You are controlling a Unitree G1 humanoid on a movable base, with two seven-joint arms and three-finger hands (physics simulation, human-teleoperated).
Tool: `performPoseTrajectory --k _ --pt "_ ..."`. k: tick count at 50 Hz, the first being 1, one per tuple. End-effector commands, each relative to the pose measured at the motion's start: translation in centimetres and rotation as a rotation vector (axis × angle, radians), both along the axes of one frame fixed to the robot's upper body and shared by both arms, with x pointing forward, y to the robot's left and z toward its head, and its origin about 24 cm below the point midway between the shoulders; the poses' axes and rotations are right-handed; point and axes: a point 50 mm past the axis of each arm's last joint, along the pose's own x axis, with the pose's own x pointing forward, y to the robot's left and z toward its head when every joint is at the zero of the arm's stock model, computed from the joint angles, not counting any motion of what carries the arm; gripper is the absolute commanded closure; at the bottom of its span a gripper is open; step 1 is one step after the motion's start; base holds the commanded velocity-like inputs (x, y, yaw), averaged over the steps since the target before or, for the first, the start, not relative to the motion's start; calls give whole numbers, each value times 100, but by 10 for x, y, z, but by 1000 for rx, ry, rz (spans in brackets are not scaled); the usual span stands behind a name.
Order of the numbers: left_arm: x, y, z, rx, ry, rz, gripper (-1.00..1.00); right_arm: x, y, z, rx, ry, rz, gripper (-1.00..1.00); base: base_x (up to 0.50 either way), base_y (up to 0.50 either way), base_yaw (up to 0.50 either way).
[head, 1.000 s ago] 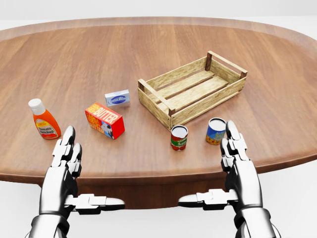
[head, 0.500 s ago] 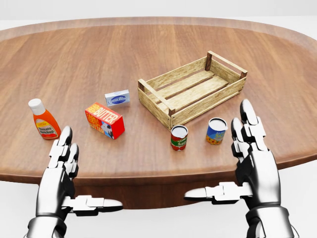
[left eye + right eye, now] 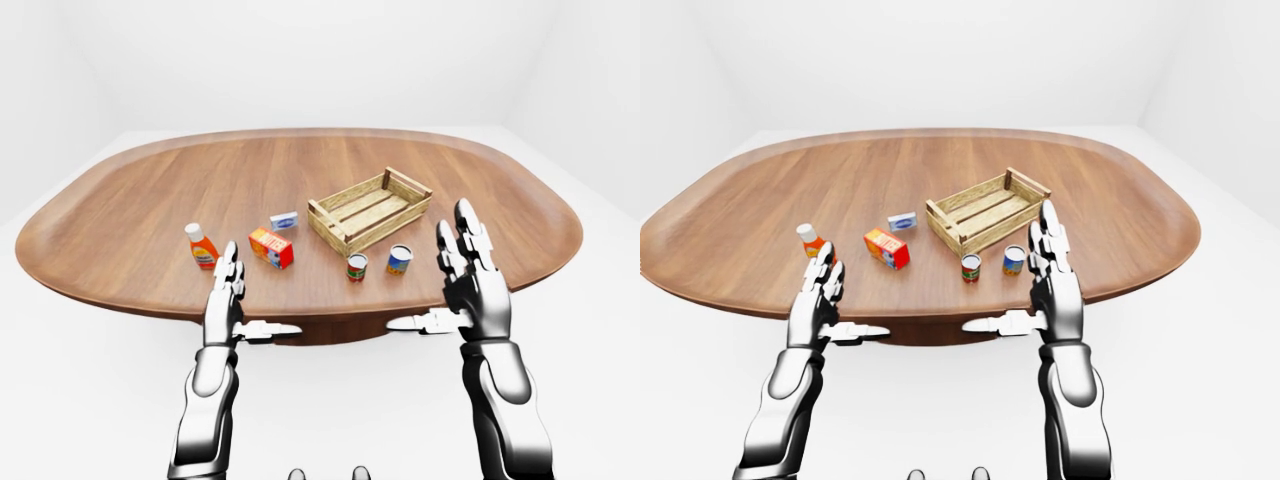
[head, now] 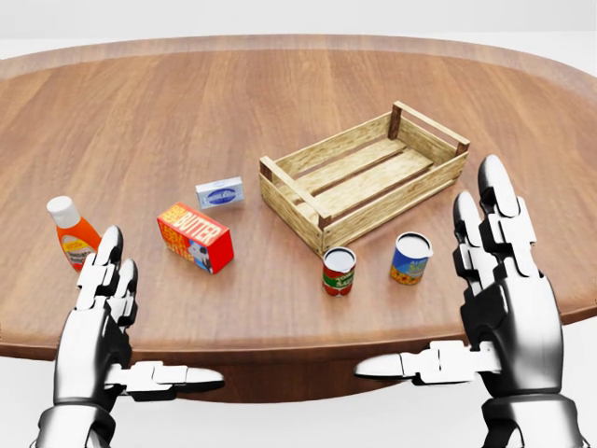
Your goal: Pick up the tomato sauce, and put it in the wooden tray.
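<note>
as we look down over our two silver arms in the head view, an oval wooden surface (image 4: 280,112) fills most of the picture. our left hand (image 4: 98,322) rises at the lower left, palm turned inward, its fingers (image 4: 104,271) stretched straight and close side by side, the thumb jutting toward the middle; it holds nothing. our right hand (image 4: 504,299) rises at the lower right in a mirrored pose, fingers (image 4: 494,201) straight and slightly apart, thumb pointing left, also holding nothing.

the tomato ketchup (image 4: 71,231), an orange bottle with a white cap, stands upright on the surface at the left edge of the head view, just above and left of our left fingertips, which partly overlap its base in this view; we cannot tell whether they touch. the wooden tray (image 4: 364,177), a pale slatted crate with nothing inside, sits right of centre, well apart from the bottle.

between them lie a red butter box (image 4: 196,238) and, above it, a small blue and white box (image 4: 220,193). two cans stand just below the tray: the red and green can (image 4: 339,272) of tomato sauce and a blue and yellow can (image 4: 410,259), the latter near our right hand.
</note>
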Motion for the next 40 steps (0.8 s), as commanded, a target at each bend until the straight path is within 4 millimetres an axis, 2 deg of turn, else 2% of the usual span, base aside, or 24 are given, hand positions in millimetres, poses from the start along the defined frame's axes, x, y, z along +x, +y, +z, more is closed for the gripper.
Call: performPoseTrajectory --k 1,33,40 --pt "0 -1 6 -2 -18 -2 -100 -7 0 12 5 -57 15 -100 50 0 0" --pt "-1 -3 8 -6 -22 -8 -100 -2 1 1 -1 -5 14 -100 50 0 0" --pt "-1 -3 8 -6 -26 -12 -100 1 0 0 -3 -1 2 -100 12 0 0"
